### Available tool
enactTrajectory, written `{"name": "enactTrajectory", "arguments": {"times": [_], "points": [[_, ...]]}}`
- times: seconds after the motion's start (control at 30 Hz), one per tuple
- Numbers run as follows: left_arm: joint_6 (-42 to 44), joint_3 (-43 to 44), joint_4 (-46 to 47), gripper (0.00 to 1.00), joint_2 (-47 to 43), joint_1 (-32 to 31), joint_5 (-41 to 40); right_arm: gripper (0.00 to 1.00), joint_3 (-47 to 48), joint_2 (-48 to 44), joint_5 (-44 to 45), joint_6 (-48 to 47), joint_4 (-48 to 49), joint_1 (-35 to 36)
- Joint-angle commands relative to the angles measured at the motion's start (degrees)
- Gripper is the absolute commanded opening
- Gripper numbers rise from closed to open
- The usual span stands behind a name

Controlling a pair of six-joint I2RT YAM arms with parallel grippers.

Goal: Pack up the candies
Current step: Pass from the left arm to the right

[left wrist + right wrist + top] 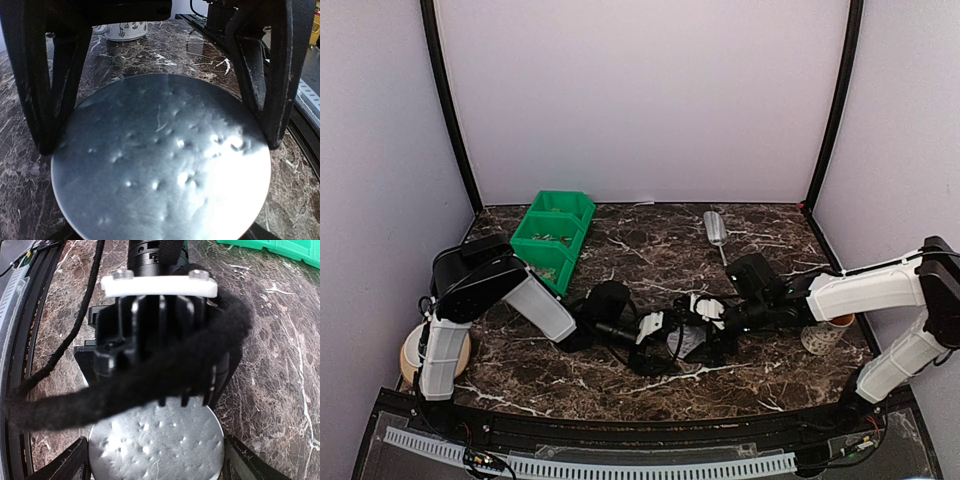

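Left claw point(160, 150) is clamping a silvery round lid point(160, 170) on the table point(650, 250), right claw point(157, 465) straddling it, grip can't tell, black cable point(150, 380) draping across in front, mug point(825, 335) and green bin point(555, 235) aside.

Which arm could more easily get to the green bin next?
Left, probably. The bin lies back left, close beside the left arm; the right arm is based far right and stretched to mid-table.

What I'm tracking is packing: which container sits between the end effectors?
The round, silver-topped tub, mid-table. The green bin stands back left, and the mug is far right.
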Motion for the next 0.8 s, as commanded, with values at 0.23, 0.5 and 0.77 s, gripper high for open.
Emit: {"name": "enactTrajectory", "arguments": {"times": [0.23,0.5,0.77], "points": [[-6.3,-1.5,-15.6,0.81,5.9,-0.5,-18.0,0.84,-1.7,1.4,10.9,12.9,10.6,1.8],[-6.9,-2.6,-15.2,0.86,4.4,-0.4,-19.0,0.86,-1.4,0.8,15.6,13.5,10.2,1.7],[-8.4,-2.7,-16.5,0.95,2.2,-0.4,-20.8,0.87,-0.5,1.2,20.3,16.6,10.5,-0.1]]}}
